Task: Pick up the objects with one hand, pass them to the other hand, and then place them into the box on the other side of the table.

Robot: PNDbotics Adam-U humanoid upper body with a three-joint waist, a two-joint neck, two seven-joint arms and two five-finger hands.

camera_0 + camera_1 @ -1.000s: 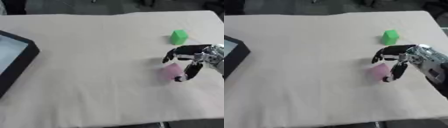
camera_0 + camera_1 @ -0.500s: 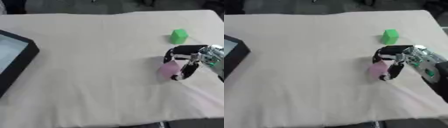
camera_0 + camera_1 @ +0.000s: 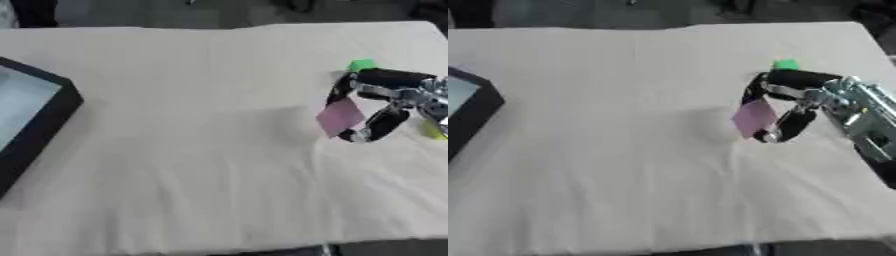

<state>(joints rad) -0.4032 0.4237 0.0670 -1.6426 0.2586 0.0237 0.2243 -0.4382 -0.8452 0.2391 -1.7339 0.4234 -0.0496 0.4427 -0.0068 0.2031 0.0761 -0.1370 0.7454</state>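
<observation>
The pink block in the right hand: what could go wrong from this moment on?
1. The right hand pinches the pink block only at its edges, and the block sits tilted, so it may slip out before the pass.
2. The left hand shows in no view, so the handover cannot be judged yet.
3. The black box lies at the far left edge of the table, a long way to carry.

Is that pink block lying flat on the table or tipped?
Tipped. The pink block hangs cornerwise, pinched between the curled fingers and thumb of the right hand.
</observation>
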